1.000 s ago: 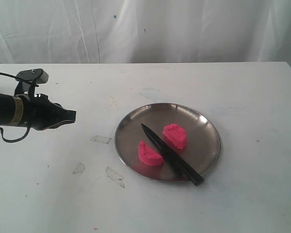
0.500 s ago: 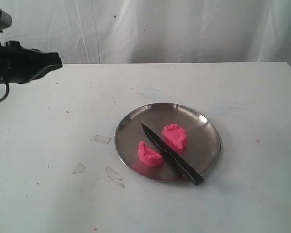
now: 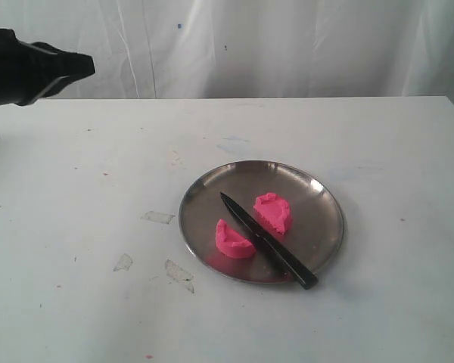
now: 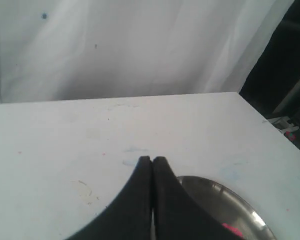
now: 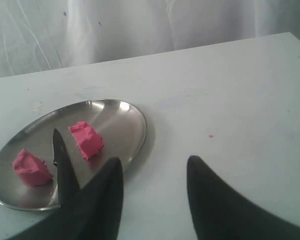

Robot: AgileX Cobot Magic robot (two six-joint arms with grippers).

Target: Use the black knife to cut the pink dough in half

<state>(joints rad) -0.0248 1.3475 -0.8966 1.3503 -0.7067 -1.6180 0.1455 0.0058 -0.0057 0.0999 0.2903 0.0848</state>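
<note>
The pink dough lies in two half-round chunks on the steel plate (image 3: 321, 198): one chunk (image 3: 273, 212) toward the back, the other (image 3: 232, 240) toward the front left. Between them the black knife (image 3: 266, 240) rests diagonally, its handle over the plate's front rim. My left gripper (image 3: 79, 65) is shut and empty, raised at the far left, well away from the plate. In the right wrist view, my right gripper (image 5: 154, 165) is open over bare table beside the plate (image 5: 125, 112), with both chunks (image 5: 86, 140) (image 5: 30, 167) and the knife (image 5: 62, 169) in sight. It is out of the exterior view.
Scraps of clear tape (image 3: 158, 218) (image 3: 180, 274) stick to the white table left of the plate. A white curtain (image 3: 287, 45) hangs behind the table's back edge.
My left arm has risen and drawn back to the upper left, away from the plate. The dough halves and the knife have not moved.
</note>
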